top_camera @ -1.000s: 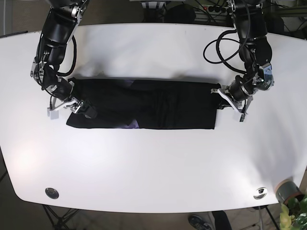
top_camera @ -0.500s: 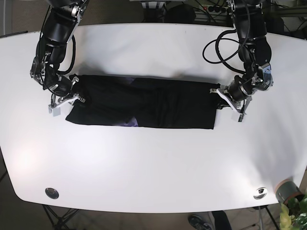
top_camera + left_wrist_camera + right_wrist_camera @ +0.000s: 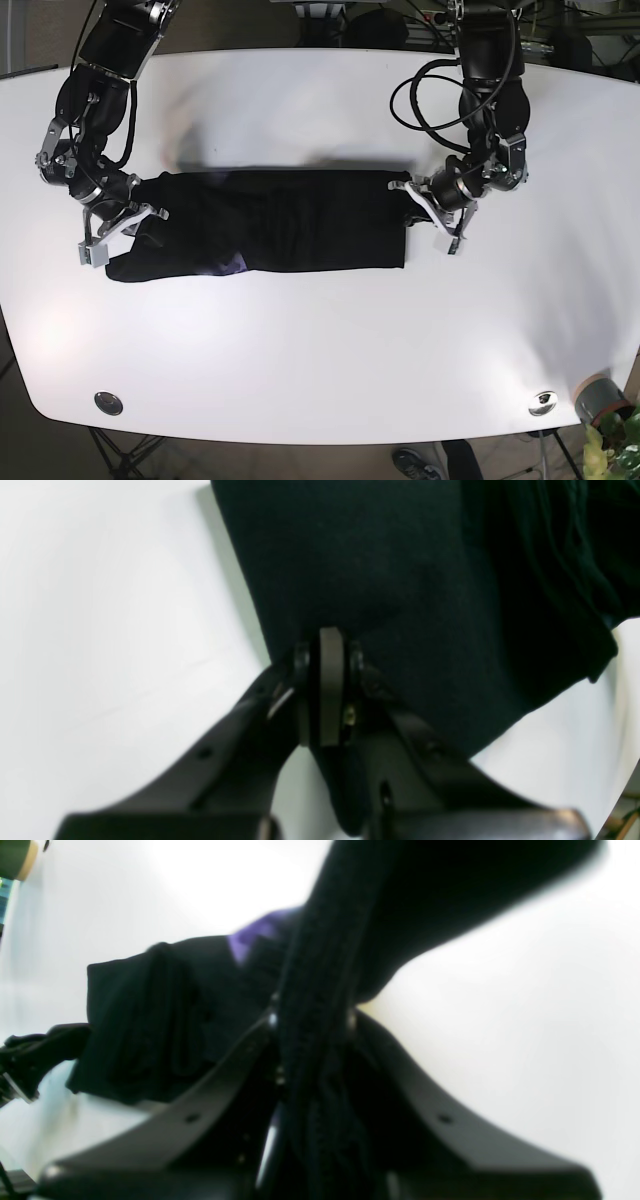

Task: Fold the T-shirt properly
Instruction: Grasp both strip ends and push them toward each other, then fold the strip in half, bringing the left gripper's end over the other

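The black T-shirt (image 3: 270,220) lies as a long folded strip across the middle of the white table (image 3: 320,350). My left gripper (image 3: 420,207) is shut on the strip's right end; in the left wrist view its jaws (image 3: 327,652) pinch the shirt's edge (image 3: 375,555) against the table. My right gripper (image 3: 118,232) is shut on the strip's left end; in the right wrist view a bunched fold (image 3: 312,990) runs between the fingers (image 3: 312,1020). A small purple patch (image 3: 252,932) shows in the folds.
Two metal discs (image 3: 108,402) (image 3: 543,402) sit near the table's front edge. A grey pot with a plant (image 3: 600,400) stands off the front right corner. Cables hang behind the left arm (image 3: 440,90).
Both grippers have moved toward the base view's left, dragging the shirt strip that way. The strip looks shorter and a little more bunched at its left end.
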Tool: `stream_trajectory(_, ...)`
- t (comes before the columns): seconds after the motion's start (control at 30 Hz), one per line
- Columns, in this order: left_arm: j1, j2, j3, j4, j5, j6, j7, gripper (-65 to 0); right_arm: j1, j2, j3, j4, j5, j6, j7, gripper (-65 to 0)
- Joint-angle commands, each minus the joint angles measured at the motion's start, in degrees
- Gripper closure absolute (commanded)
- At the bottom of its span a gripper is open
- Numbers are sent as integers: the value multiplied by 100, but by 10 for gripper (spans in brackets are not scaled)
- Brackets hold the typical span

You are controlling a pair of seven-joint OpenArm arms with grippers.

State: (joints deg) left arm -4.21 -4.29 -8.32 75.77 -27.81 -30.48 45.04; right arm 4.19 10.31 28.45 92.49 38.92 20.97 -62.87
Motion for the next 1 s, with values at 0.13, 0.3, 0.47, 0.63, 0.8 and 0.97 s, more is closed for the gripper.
stream_trajectory(0.13, -102, 469, 449, 6, 702, -42, -51, 0, 78, 38, -379, 698, 192, -53, -3, -19)
stream_trajectory(0.3, -67, 698, 564, 15, 1027, -42, -51, 0, -45, 11, -818, 997, 192, -36, 6, -19)
stream_trajectory(0.47, -58, 812, 634, 15, 1054, -42, -42, 0, -142, -129, -1223, 1094, 201, 0, 32, -19)
stream_trajectory(0.63, -50, 838, 722, 15, 1054, -42, -42, 0, -106, -446, -1355, 1059, 192, 0, 32, -19)
stream_trajectory(0.8, 30, 856, 818, 6, 1036, -42, -42, 0, 8, -754, -1724, 1024, 139, 0, 103, -19)
stream_trajectory(0.97, 38, 856, 818, 6, 1027, -42, -42, 0, 140, -877, -2084, 681, -177, -9, 366, -22)
